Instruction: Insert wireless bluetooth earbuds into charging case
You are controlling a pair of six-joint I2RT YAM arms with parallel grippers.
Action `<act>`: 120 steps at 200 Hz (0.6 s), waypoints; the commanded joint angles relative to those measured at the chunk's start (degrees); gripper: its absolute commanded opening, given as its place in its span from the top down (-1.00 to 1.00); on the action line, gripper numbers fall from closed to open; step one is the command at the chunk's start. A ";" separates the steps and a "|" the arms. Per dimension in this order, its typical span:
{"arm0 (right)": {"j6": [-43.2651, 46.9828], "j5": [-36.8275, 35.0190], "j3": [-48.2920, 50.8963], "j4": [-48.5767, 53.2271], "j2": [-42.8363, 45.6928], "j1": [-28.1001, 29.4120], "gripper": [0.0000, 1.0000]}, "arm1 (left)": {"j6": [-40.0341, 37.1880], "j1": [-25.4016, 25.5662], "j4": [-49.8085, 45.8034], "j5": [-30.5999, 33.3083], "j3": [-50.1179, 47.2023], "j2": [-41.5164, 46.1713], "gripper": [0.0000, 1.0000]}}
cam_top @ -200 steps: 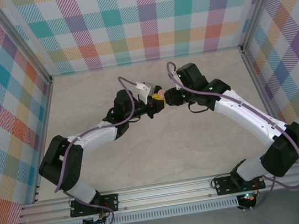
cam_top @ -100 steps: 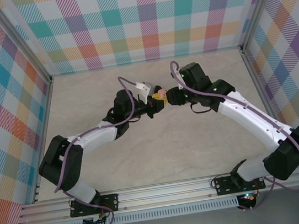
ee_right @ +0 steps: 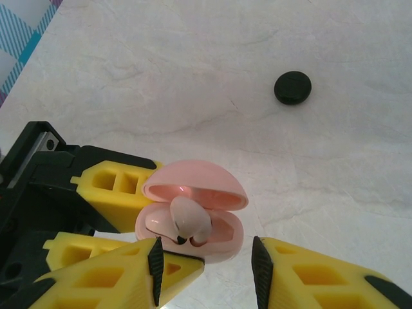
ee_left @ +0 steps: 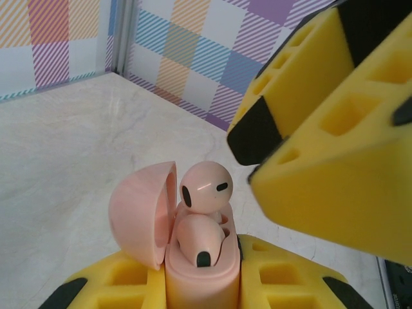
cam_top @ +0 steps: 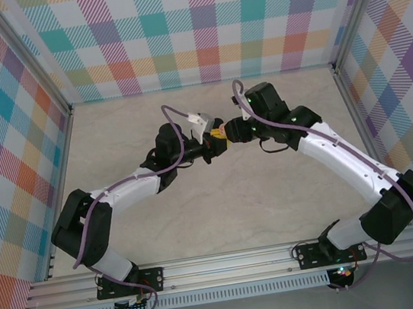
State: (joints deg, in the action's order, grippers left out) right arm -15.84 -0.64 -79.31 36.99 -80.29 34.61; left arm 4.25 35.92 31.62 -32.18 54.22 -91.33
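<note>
A pink charging case [ee_left: 201, 273] stands upright with my left gripper [ee_left: 201, 290] shut on its body and its lid [ee_left: 138, 212] swung open to the left. One pale pink earbud [ee_left: 198, 238] lies seated in the case. A second pink earbud [ee_left: 205, 187] stands up out of the other socket, not fully down. In the right wrist view the same case [ee_right: 222, 241] sits just beyond my right gripper [ee_right: 206, 270], which is open and holds nothing. From above, the left gripper [cam_top: 218, 140] and right gripper [cam_top: 232, 131] meet tip to tip at mid-table.
A round black case [ee_right: 293, 87], shut, lies on the marble tabletop [ee_right: 335, 167] beyond the pink case. Checked walls [cam_top: 203, 24] and aluminium frame posts enclose the table on three sides.
The right gripper has edged slightly left, closer over the pink case. The left arm has held still with the case.
</note>
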 commanded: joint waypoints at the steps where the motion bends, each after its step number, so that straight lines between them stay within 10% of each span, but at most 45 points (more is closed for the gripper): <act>1: -0.87 -0.57 -2.07 0.35 -0.82 0.19 0.12 | -1.11 0.51 1.60 -1.90 0.01 1.89 0.91; 120: -3.79 -1.52 -4.88 2.96 -3.68 0.19 0.19 | -1.79 0.64 0.65 -3.15 0.64 1.86 0.92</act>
State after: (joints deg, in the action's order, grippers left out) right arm -17.85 -1.08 -81.54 38.85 -82.87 34.61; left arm 3.77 35.92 31.55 -33.58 54.22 -91.31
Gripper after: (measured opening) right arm 0.417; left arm 0.218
